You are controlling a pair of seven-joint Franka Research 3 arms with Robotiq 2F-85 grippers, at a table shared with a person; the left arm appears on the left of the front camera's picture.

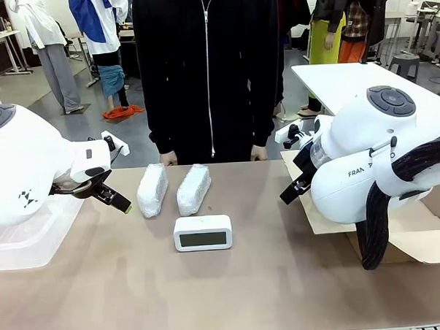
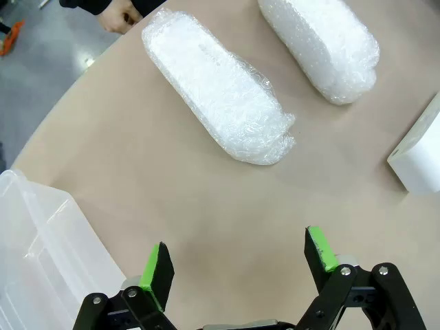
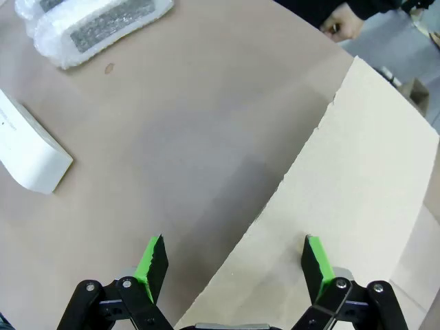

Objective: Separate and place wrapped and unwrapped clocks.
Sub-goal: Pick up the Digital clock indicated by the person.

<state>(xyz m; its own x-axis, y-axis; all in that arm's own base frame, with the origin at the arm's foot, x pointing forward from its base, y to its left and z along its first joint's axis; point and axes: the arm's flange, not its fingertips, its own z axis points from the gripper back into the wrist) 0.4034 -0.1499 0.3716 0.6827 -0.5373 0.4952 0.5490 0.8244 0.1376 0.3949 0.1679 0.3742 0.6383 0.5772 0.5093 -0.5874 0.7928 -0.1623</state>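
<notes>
Starting at the nine o'clock side of the brown table, a clear plastic bin sits beside the left arm. Just past the bin's rim, the left gripper hangs over bare tabletop. Its green pads are spread wide apart with nothing between them.

In the wrist view, the left bundle lies ahead of those fingers at about twelve o'clock, with clear table between them. It is an oblong in white bubble wrap, lying flat with its length running from the near side to the far side. The right bundle lies just beside it at its three o'clock. It is wrapped the same way and lies roughly parallel, with a narrow strip of table between the two.

The bare clock stands near the table's centre, at six o'clock from the right bundle and a little apart from it. It is white with rounded corners, and its dark screen faces the robot's side.

A person stands at twelve o'clock, with one hand and the other hand at the far edge behind the bundles.

Toward three o'clock, the right gripper is held with its fingers apart and empty. One pad is over the tabletop and the other is over an open flap of the cardboard box at that end of the table.
</notes>
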